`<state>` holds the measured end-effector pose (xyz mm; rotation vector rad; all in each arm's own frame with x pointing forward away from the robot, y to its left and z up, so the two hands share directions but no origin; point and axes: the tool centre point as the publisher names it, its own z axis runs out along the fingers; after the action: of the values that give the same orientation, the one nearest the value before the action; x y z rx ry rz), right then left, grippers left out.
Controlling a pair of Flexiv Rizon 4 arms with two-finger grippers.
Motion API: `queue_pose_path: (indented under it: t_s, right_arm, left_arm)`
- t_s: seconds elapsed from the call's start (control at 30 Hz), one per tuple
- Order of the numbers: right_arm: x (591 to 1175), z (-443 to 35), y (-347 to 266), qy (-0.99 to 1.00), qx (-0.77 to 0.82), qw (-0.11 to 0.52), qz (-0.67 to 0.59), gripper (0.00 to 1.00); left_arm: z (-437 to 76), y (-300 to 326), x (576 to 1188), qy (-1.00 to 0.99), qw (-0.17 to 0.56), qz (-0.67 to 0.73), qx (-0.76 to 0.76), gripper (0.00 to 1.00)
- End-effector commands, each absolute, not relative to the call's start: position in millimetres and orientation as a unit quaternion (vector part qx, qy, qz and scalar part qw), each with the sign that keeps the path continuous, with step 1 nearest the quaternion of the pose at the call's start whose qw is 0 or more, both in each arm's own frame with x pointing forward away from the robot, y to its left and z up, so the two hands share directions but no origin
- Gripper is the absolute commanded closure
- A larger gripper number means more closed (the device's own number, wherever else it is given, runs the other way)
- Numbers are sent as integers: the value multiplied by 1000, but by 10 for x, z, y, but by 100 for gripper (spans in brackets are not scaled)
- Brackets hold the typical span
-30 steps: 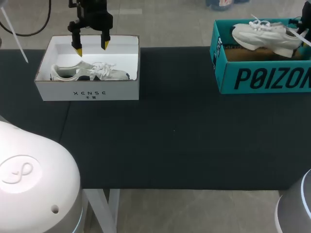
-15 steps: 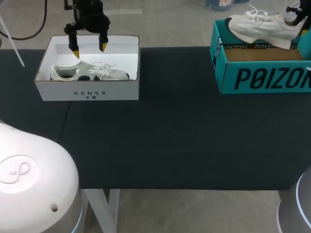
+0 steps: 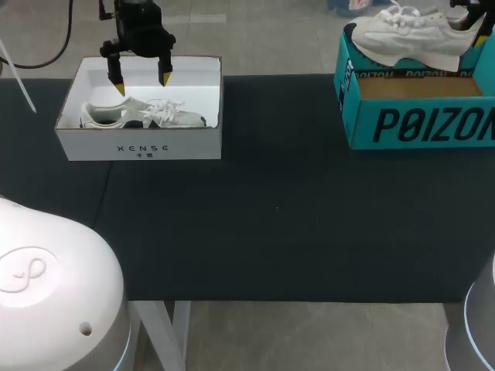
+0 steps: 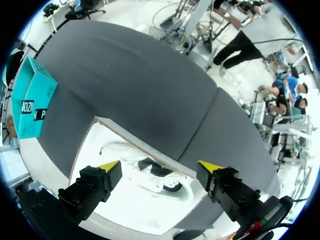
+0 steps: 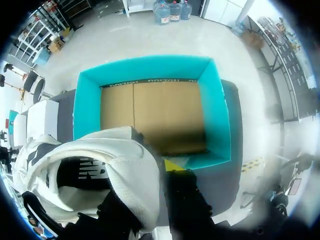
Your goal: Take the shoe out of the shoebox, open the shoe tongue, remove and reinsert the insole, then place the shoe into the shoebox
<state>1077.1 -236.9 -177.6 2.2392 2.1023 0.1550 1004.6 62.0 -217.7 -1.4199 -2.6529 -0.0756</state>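
Left gripper (image 3: 141, 82) hangs in the head view over the back half of the white shoebox (image 3: 139, 147), its yellow-tipped fingers spread apart with nothing between them. A low white sneaker (image 3: 143, 114) lies on its side inside the box, below the gripper and nearer the front wall. At the table's (image 3: 278, 209) far right, the right gripper (image 3: 473, 17) holds a chunky white sneaker (image 3: 406, 37) by the heel end above the open teal shoebox (image 3: 418, 124). The sole is clear of the box's rim and the toe points toward the middle of the table. From the left wrist view, the left gripper (image 4: 160, 166) stands wide open above the white shoebox (image 4: 130, 141). The low white sneaker (image 4: 150, 172), pale with dark patches and loose laces, lies under the gap between the fingers. The teal shoebox (image 4: 32, 100) sits well apart across the dark cloth. From the right wrist view, the right gripper (image 5: 161, 167) is clamped on the padded heel collar of the chunky white sneaker (image 5: 100, 165); one yellow tip shows just outside the collar. Beyond it, the teal shoebox (image 5: 217, 115) shows smooth walls and a flat brown cardboard floor.
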Motion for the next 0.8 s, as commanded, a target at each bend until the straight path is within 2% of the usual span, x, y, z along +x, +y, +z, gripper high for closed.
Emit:
queue_pose_path:
  t_s: [0.03, 0.17, 0.8]
  right_arm:
    - [10144, -1642, -2174, 675, 707, 154, 144, 100]
    - [9974, -1624, -1992, 690, 695, 142, 144, 100]
    - [9945, -1635, -1958, 691, 697, 143, 130, 100]
  left_arm:
    - [-2170, 605, 10042, -878, 63, -25, -475, 0]
    - [-2197, 608, 10025, -876, 63, -24, -478, 0]
    - [-2126, 803, 9770, -888, 48, -16, -457, 0]
